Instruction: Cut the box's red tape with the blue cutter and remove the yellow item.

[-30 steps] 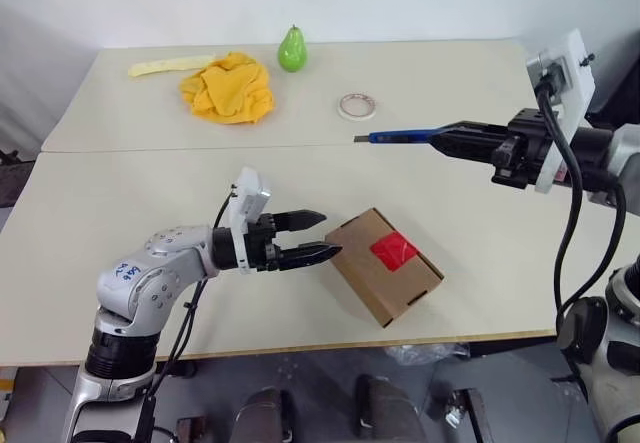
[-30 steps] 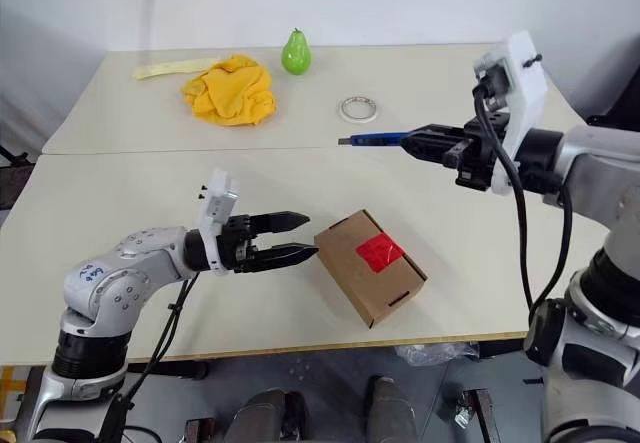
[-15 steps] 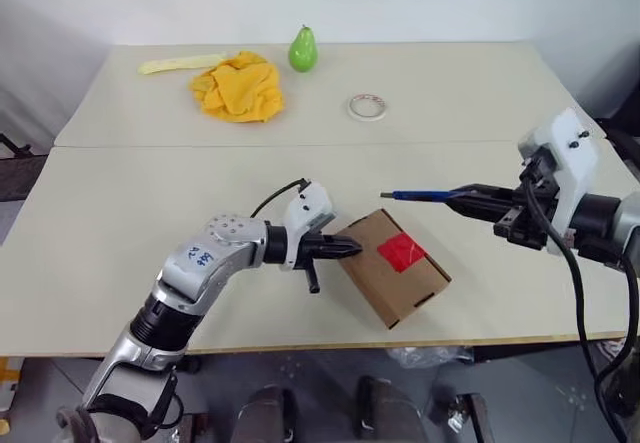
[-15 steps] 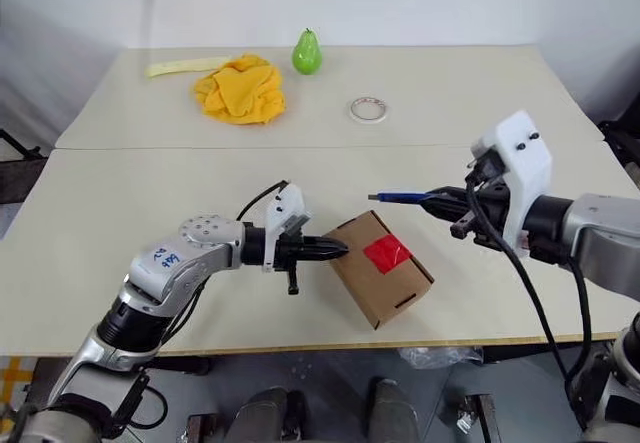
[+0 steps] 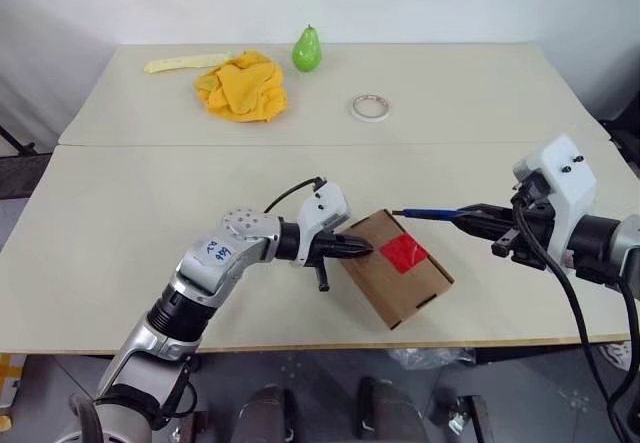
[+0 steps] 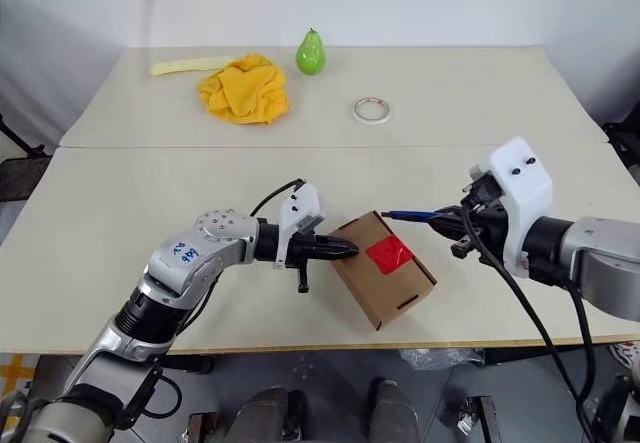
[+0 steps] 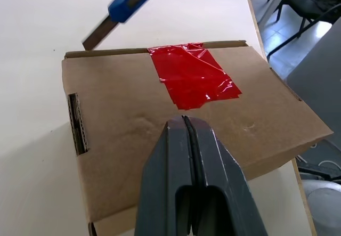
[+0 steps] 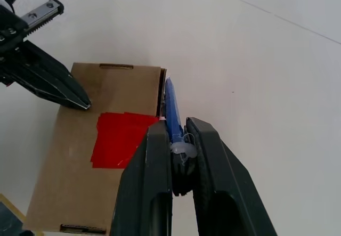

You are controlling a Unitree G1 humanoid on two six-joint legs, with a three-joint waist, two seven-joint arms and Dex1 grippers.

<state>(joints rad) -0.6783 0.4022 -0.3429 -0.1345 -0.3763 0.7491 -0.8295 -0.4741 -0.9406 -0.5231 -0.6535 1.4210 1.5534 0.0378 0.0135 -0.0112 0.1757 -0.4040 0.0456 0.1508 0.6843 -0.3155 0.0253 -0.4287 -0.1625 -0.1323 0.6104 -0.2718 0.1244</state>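
The brown cardboard box (image 5: 395,281) lies closed near the table's front edge, and the red tape (image 5: 403,254) crosses its top seam. My left gripper (image 5: 362,249) is shut with nothing in it; its tips lie on the box top at its left side, just short of the tape (image 7: 192,81). On the right, my right gripper (image 5: 472,220) is shut on the blue cutter (image 5: 430,213). The cutter's blade end (image 8: 169,89) hovers at the box's far edge beside the tape (image 8: 120,137). The yellow item is hidden.
At the back of the table lie a yellow-orange cloth heap (image 5: 243,86), a pale yellow strip (image 5: 185,62), a green pear (image 5: 306,49) and a white tape roll ring (image 5: 370,107). A seam (image 5: 200,144) runs across the table behind the box.
My left gripper has shut and moved right until its tips reached the box. My right gripper has come down and toward the front with the cutter, bringing the blade to the box's far edge.
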